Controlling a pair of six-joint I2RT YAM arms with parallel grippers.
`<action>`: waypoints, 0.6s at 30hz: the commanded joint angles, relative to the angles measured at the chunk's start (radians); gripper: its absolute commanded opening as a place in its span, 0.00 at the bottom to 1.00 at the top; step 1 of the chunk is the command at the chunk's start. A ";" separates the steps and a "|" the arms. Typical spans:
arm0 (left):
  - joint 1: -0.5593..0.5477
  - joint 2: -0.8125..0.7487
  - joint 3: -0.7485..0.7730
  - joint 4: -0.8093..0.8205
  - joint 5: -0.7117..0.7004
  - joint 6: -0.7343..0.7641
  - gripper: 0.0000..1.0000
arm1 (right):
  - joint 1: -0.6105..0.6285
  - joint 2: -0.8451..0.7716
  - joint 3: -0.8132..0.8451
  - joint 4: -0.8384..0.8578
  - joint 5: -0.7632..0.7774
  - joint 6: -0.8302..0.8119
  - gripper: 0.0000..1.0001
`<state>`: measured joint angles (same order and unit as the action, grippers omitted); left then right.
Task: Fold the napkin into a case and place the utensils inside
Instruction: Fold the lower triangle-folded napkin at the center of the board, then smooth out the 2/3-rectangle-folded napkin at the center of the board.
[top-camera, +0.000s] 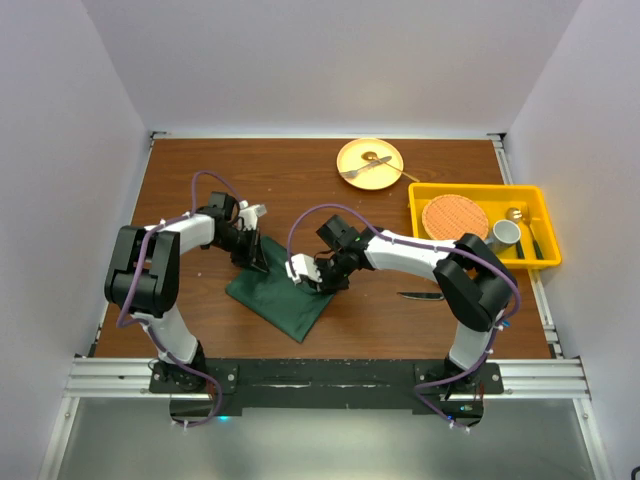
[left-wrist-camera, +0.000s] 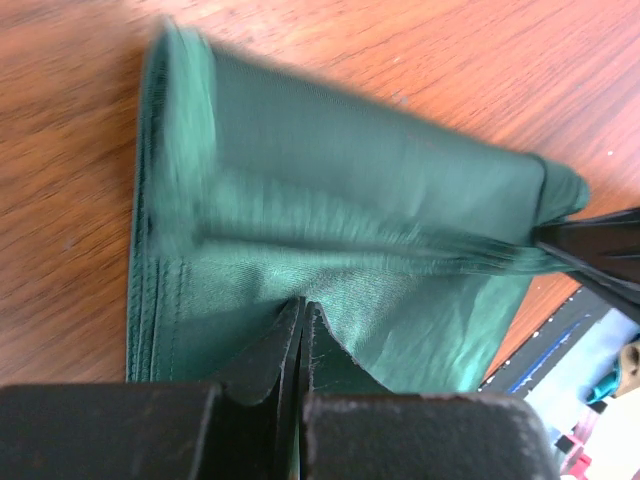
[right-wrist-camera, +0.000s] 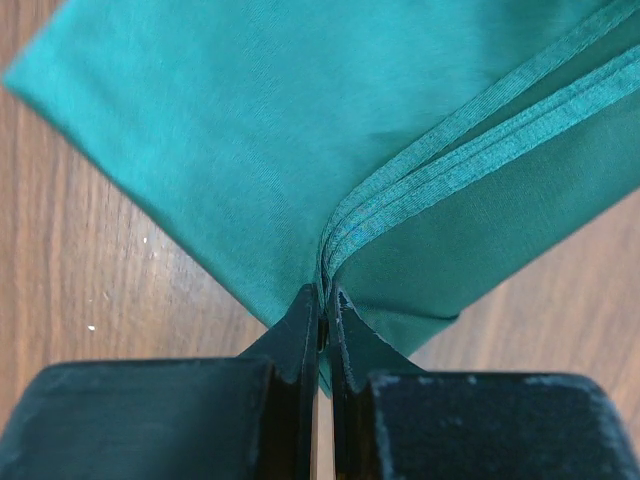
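Note:
The dark green napkin (top-camera: 283, 291) lies folded into a flat, roughly square pad on the wooden table, between my two arms. My left gripper (top-camera: 256, 250) is shut on the napkin's far left end; in the left wrist view the jaws (left-wrist-camera: 302, 305) pinch the cloth (left-wrist-camera: 350, 200). My right gripper (top-camera: 318, 277) is shut on the pad's right side, and in the right wrist view the closed tips (right-wrist-camera: 325, 292) hold several stacked hems of the napkin (right-wrist-camera: 250, 120). A dark slim knife (top-camera: 421, 296) lies on the table on the near side of the right forearm. The blue fork is out of view.
A yellow plate (top-camera: 370, 161) with a metal fork sits at the back. A yellow bin (top-camera: 538, 205) at the right holds an orange disc (top-camera: 455, 217), a cup (top-camera: 503, 236) and cutlery. White walls enclose the table.

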<state>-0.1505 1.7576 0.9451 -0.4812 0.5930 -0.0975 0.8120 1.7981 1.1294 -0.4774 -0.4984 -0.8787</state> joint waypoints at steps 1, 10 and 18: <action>0.063 -0.009 -0.038 0.029 -0.030 0.007 0.00 | 0.024 -0.022 -0.036 0.043 0.050 -0.121 0.00; 0.261 -0.219 0.061 -0.121 0.159 0.255 0.12 | 0.026 0.017 0.012 0.010 0.119 -0.178 0.00; 0.258 -0.202 0.112 -0.117 0.206 0.357 0.24 | -0.045 0.035 0.059 -0.041 0.150 -0.324 0.00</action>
<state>0.1093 1.5585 1.0569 -0.5941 0.7185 0.1764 0.8185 1.8275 1.1469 -0.4805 -0.3912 -1.0809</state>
